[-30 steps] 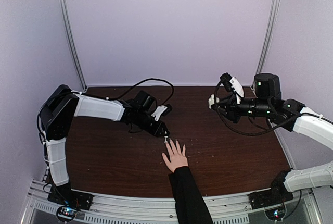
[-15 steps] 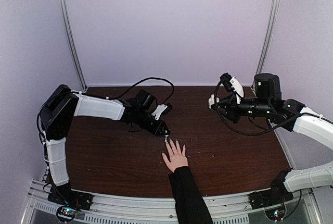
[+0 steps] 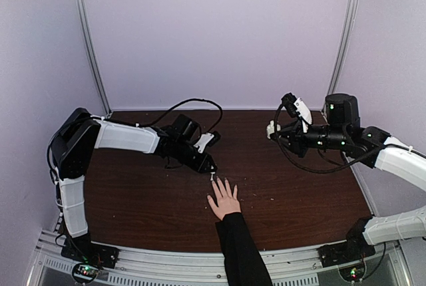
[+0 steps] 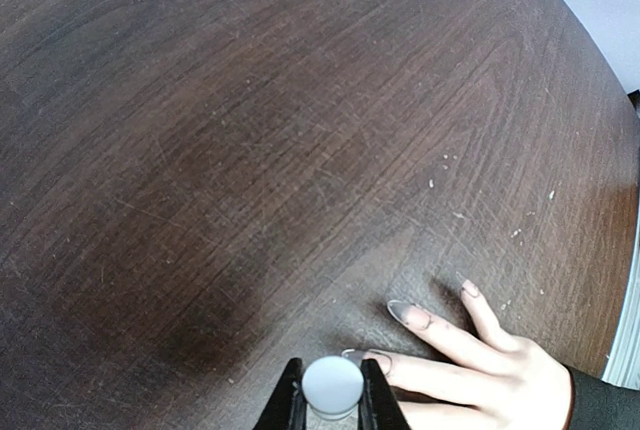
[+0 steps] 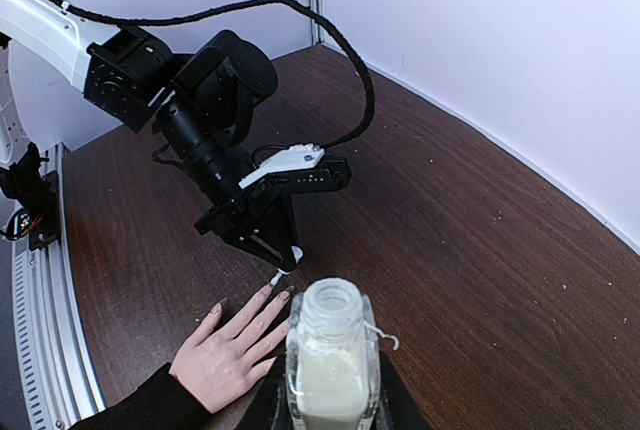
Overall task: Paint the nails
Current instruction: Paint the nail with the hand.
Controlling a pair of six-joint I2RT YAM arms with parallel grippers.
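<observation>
Dark table (image 3: 133, 193): left gripper (image 4: 332, 412) clamps white cap (image 4: 332, 384) by the nails (image 4: 402, 308), right gripper (image 5: 328, 405) clamps open bottle (image 5: 328, 335).

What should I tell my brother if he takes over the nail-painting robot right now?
Left hand: shut on the white brush cap, brush tip by a fingertip of the person's hand.
Right hand: shut on the open bottle, held off to the right.
Nails: fingers spread flat on the table.
Done: cannot tell which nails are coated.
Left to do: paint each nail.
</observation>
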